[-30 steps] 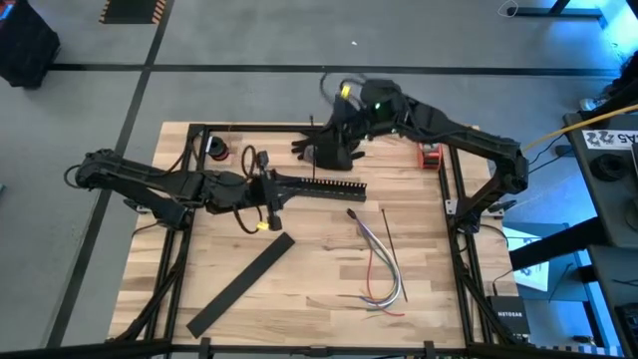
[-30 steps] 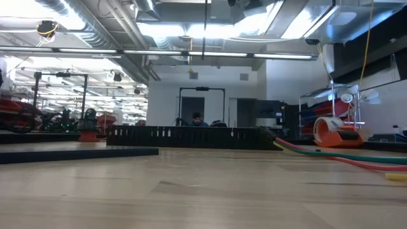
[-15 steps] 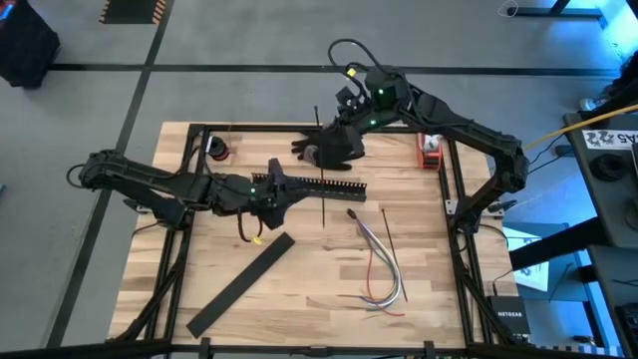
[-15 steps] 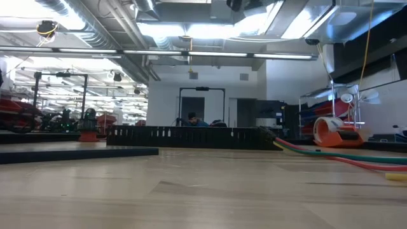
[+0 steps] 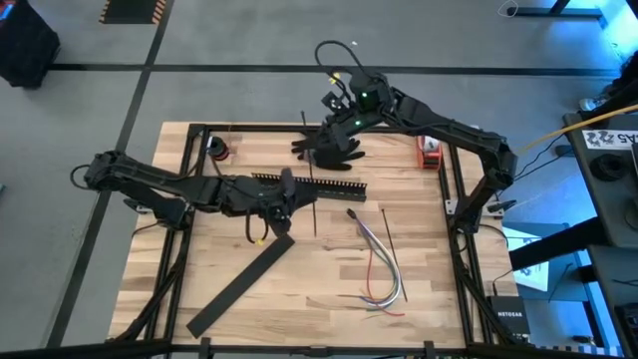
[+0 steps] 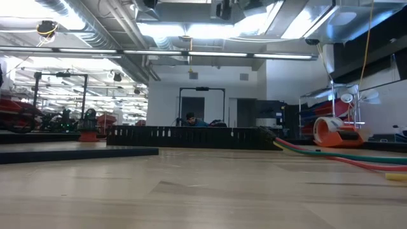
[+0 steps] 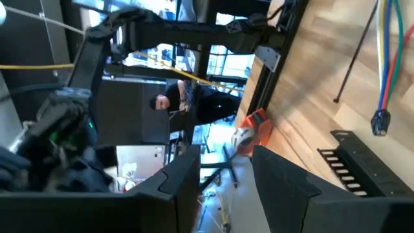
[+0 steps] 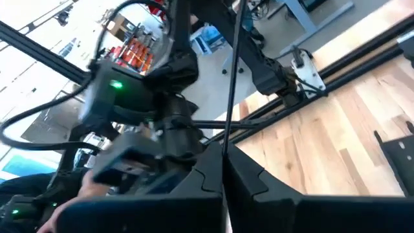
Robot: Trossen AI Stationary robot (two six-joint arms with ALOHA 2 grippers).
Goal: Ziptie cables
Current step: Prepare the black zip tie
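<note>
**High view.** The right gripper (image 5: 327, 150) is closed on a ziptie (image 5: 311, 184), a thin dark strip that runs from beyond its fingers to past the comb-slotted bar (image 5: 319, 183). The left gripper (image 5: 284, 195) hangs over that bar's end, just beside the strip. The cables (image 5: 381, 261), grey, white and red, lie on the table well apart from both grippers, on the left gripper's open-finger side. A second ziptie (image 5: 388, 233) lies against them. A flat black strip (image 5: 239, 287) lies near the left arm.

**Low view.** Neither gripper shows. The comb-slotted bar (image 6: 184, 135) stands across the table, with the cables (image 6: 337, 154) at the right.

**Left wrist view.** The left gripper (image 7: 223, 188) has its fingers (image 7: 278, 178) moderately apart and holds nothing. Ahead of it lie the cables (image 7: 388, 45), the second ziptie (image 7: 354, 55) and the bar (image 7: 349, 162).

**Right wrist view.** The right gripper (image 8: 224, 178) pinches the ziptie (image 8: 231, 77), which rises straight from the closed fingers.
</note>
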